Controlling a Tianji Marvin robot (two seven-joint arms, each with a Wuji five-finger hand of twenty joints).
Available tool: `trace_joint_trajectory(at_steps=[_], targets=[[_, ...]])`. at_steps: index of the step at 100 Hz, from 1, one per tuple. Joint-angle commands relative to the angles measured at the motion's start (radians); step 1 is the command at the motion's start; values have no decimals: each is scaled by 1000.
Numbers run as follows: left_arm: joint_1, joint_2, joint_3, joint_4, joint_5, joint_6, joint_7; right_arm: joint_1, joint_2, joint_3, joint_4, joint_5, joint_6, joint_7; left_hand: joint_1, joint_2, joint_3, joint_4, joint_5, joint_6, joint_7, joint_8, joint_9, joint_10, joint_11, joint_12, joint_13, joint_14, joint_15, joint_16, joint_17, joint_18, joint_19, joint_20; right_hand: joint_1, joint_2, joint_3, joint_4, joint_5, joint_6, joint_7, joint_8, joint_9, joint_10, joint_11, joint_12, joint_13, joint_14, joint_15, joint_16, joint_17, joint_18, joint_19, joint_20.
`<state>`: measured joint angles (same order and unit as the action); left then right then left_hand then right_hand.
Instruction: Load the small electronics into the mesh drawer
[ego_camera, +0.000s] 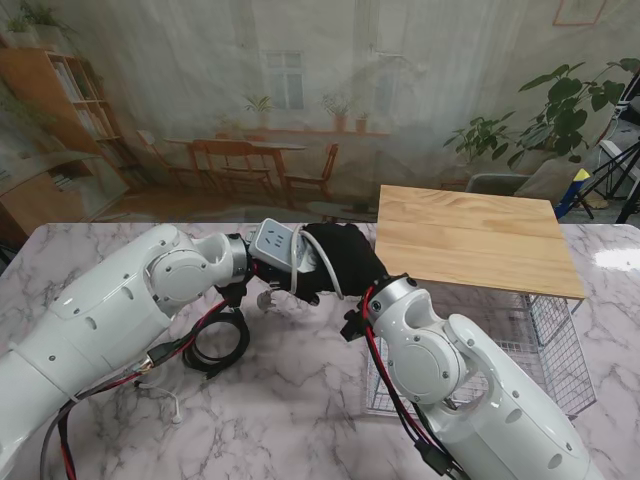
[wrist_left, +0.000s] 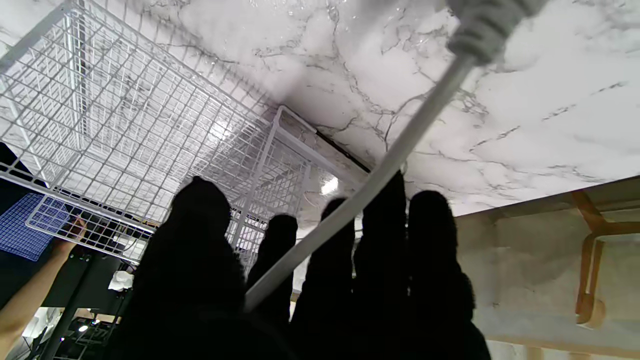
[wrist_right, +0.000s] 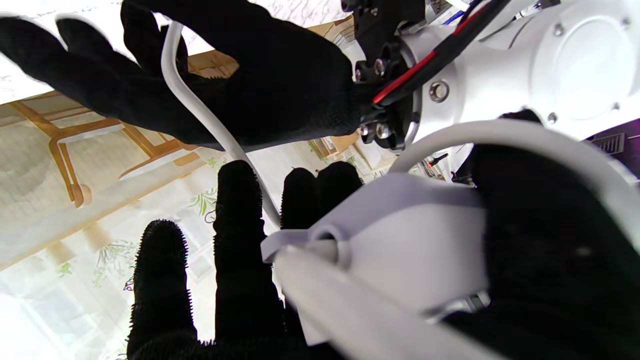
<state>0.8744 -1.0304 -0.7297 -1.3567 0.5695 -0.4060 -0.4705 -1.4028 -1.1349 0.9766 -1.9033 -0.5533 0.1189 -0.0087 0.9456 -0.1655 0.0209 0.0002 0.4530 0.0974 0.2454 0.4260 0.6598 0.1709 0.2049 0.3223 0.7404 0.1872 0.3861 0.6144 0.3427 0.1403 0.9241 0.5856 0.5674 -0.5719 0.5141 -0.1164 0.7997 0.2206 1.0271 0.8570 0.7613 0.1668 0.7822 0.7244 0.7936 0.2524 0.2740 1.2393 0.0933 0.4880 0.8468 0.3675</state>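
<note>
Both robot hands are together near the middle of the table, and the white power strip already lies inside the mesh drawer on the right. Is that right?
Not quite. The power strip is not in the mesh drawer. The stand view shows it held up left of the drawer, where the left robot hand and right robot hand meet. The rest is right.
</note>
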Motion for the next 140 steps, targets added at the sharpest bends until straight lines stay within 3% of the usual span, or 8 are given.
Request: trace_joint_trajectory(at_steps=[1, 38, 49, 58, 71, 88, 127, 140], targets=[[6, 10, -21, -10, 19, -10, -11, -2, -1, 3, -6, -4, 6, 0, -33, 27, -22, 21, -64, 36, -62, -38, -127, 36, -44, -40, -69, 27, -46, -32, -58, -15, -55, -28, 166, 241, 339, -4, 102, -151, 38, 1, 4, -31, 0, 7, 24, -4, 74, 14, -5, 6, -7, 2], [50, 20, -115, -26, 55, -7, -25, 2, -1, -1, -6, -6, 11, 3, -64, -15, -12, 21, -123, 88, -140, -64, -369, 139, -126, -146, -168, 40, -53, -80, -106, -16, -111, -61, 166, 242, 337, -4, 102, -152, 37, 1, 4, -32, 1, 7, 25, -2, 75, 15, -5, 6, -6, 1], [47, 24, -104, -15, 36, 1, -47, 1, -1, 1, -8, -10, 12, 0, -39, -21, -1, 23, -76, 95, -121, -57, -285, 110, -90, -142, -121, 28, -46, -87, -69, -17, -90, -57, 166, 241, 337, -3, 102, -152, 37, 1, 3, -32, 0, 6, 24, -2, 74, 15, -4, 7, -5, 1], [46, 26, -92, 0, 30, -7, -51, 0, -2, 3, -10, -14, 15, -2, 3, -27, 20, 26, 15, 88, -67, -29, -111, 25, -29, -125, -24, -7, -30, -98, -2, -28, -41, -53, 166, 242, 336, -4, 102, -152, 36, 2, 3, -32, 1, 7, 25, -3, 74, 15, -4, 7, -5, 0], [53, 21, -84, 21, 33, -16, -24, 1, 0, 7, -13, -24, 15, -2, 214, -44, 94, 6, 210, -54, 142, 136, 188, -86, 65, -77, 150, -70, 28, -84, 113, -62, 69, -47, 166, 243, 336, -3, 102, -152, 36, 2, 3, -32, 1, 7, 25, -4, 74, 15, -4, 7, -4, 0], [50, 19, -56, 37, 39, -22, -5, 2, -4, 10, -15, -25, 22, -14, 300, -20, 45, 12, 310, -101, 372, 108, 369, -77, 147, 77, 255, -72, 137, -20, 183, -65, 173, -30, 166, 243, 336, -4, 102, -152, 36, 2, 3, -31, 2, 7, 26, -5, 75, 15, -5, 9, -5, 0], [-36, 31, 142, 50, 57, -121, -8, 26, -13, 12, 4, -9, 65, -33, 294, -35, 74, 18, 286, -131, 491, 159, 384, -70, 251, 194, 271, -84, 259, 82, 201, -73, 229, 16, 167, 245, 335, -4, 101, -151, 36, 2, 1, -30, 4, 7, 26, -3, 75, 15, -6, 7, -5, -1], [2, 43, 118, -2, 55, -150, -22, 27, -14, 20, 8, -13, 72, -41, 296, -33, 81, 13, 281, -139, 503, 176, 380, -67, 267, 221, 272, -86, 281, 105, 201, -75, 240, 29, 167, 245, 334, -4, 101, -151, 36, 3, 1, -31, 5, 7, 27, -3, 75, 15, -6, 8, -4, -1]])
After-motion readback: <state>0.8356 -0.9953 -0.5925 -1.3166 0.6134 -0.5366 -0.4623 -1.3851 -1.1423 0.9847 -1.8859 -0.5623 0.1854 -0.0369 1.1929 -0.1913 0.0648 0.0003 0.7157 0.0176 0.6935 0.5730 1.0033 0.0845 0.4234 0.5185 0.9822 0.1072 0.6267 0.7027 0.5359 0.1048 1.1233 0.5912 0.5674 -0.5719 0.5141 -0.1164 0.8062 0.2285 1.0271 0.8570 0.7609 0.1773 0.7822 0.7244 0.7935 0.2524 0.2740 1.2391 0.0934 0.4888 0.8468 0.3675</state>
